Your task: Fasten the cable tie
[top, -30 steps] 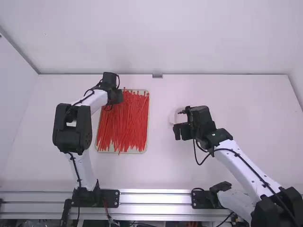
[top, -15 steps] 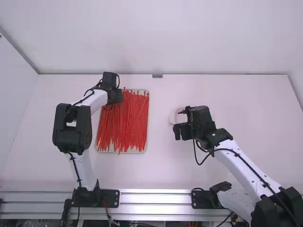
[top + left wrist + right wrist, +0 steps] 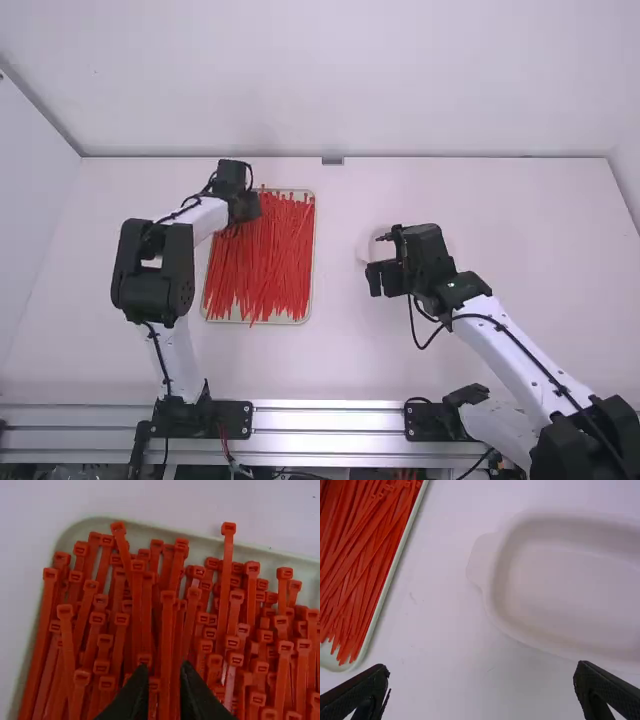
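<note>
- The left end effector [image 3: 240, 205] hangs low over the far end of a pale tray [image 3: 255, 321] on the white surface [image 3: 500, 190].
- Directly under and ahead of it lies a thick pile of red cable ties [image 3: 262, 258] that covers the tray.
- The ties lie flat and roughly parallel. Their long axis follows the tray's long side, running from the left end effector back toward the arm bases.
- In the left wrist view, the ties' [image 3: 165, 605] square heads point away from this end effector [image 3: 162, 672] toward the tray's rounded rim [image 3: 75, 527]. Their straps run back beneath the fingertips.
- The left end effector is released, its two black fingers [image 3: 137, 690] only narrowly parted. One strap runs lengthwise through the gap between them.
- The right end effector [image 3: 385, 272] is well apart from the tray, which lies off to its side.
- It is released, the fingers spread wide and nothing between them, seen in the right wrist view [image 3: 480, 667] above bare surface.
- Just ahead of the right end effector sits a shallow white dish [image 3: 570, 585] with a small handle tab.
</note>
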### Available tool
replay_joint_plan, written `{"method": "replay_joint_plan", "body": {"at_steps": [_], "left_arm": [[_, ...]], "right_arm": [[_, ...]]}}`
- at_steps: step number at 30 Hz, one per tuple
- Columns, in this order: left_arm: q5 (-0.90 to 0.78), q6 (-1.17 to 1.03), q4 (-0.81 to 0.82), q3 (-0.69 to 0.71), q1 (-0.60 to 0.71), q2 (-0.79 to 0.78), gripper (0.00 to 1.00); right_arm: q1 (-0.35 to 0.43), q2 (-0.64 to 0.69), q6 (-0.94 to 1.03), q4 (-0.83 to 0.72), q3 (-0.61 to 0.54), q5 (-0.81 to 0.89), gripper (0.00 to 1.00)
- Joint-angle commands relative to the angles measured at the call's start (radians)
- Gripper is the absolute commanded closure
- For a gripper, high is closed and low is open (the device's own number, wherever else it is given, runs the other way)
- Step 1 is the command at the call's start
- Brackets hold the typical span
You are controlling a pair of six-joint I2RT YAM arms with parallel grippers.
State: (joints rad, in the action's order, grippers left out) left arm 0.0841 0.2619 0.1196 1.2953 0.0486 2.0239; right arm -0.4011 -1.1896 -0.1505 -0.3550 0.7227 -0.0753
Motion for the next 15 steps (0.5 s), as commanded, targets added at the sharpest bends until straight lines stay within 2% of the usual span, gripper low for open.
{"method": "replay_joint_plan", "body": {"at_steps": [1, 7, 15], "left_arm": [[0.013, -0.008, -0.018, -0.031, -0.009, -0.027, 0.82], [0.014, -0.008, -0.097, -0.079, -0.009, -0.028, 0.81], [0.041, -0.008, -0.126, -0.102, -0.01, -0.027, 0.81]], "right_arm": [[0.002, 0.011, -0.002, -0.002, 0.03, 0.001, 0.0], [0.002, 0.011, -0.002, -0.001, 0.03, 0.001, 0.01], [0.002, 0.011, -0.001, -0.001, 0.03, 0.001, 0.01]]}}
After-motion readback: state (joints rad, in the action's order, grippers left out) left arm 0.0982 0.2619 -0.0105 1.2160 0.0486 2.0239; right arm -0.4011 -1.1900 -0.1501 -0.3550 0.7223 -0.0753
